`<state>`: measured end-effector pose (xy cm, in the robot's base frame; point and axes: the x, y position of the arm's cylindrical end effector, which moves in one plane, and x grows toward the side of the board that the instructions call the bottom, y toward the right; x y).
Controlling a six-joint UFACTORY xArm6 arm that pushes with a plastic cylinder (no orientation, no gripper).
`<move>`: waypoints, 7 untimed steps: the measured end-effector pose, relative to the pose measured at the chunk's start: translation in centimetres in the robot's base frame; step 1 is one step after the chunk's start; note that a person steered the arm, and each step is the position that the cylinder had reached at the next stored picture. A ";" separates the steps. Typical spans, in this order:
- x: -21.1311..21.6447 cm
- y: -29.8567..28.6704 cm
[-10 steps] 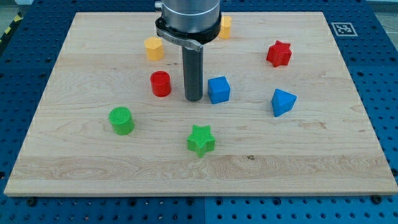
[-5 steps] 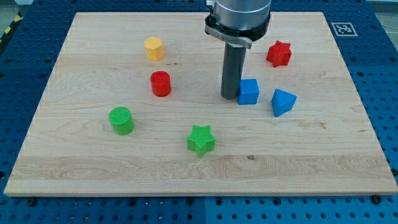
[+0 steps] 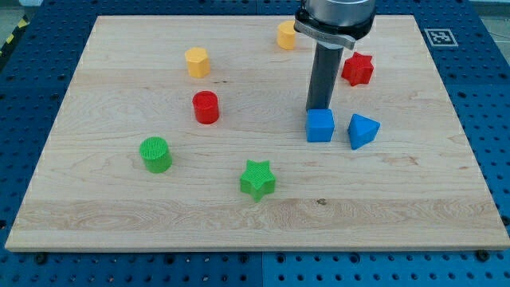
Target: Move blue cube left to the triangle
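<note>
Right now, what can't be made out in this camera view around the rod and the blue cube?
- My tip: its very end sits just behind the blue cube, at its upper edge; whether they touch cannot be told.
- Red star-shaped block: no part is covered by the rod.
- Gap between the cube and the blue triangular block: narrow; they look apart.
- Arm above the rod: cut off by the view's top edge.

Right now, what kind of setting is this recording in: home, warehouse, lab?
Most likely a robotics lab bench: a wooden board lies on a blue perforated table, a printed marker tag marks its corner, and small coloured blocks such as the blue cube sit below my tip.
</note>
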<state>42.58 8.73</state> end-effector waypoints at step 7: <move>1.3 -4.0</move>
<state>43.88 4.73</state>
